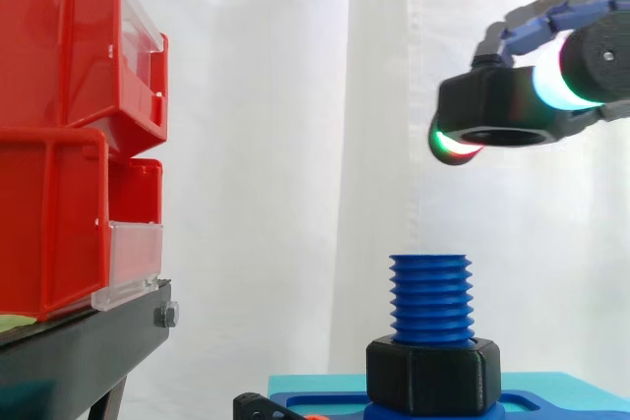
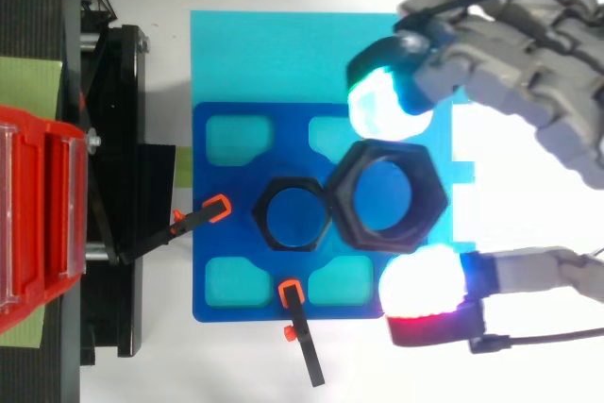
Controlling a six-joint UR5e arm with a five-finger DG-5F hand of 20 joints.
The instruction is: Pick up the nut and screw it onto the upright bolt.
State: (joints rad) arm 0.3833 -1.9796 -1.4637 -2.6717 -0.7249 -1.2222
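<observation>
Hand [image 2: 533, 58] pinches blk hex nut [image 1: 492, 105], clear of threaded blue bolt [image 1: 430, 297].

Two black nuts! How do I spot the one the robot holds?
Find the blue bolt standing on the blue plate. In the side view, up to its right, the hand pinches a black nut between glowing pads. Unlike the other nut at the bolt's foot, it hangs in the air.

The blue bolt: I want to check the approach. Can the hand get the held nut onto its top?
Probably yes. The hand holds the nut above the bolt, off to the side view's right; nothing stands between them, and the bolt's threaded top is bare.
</observation>
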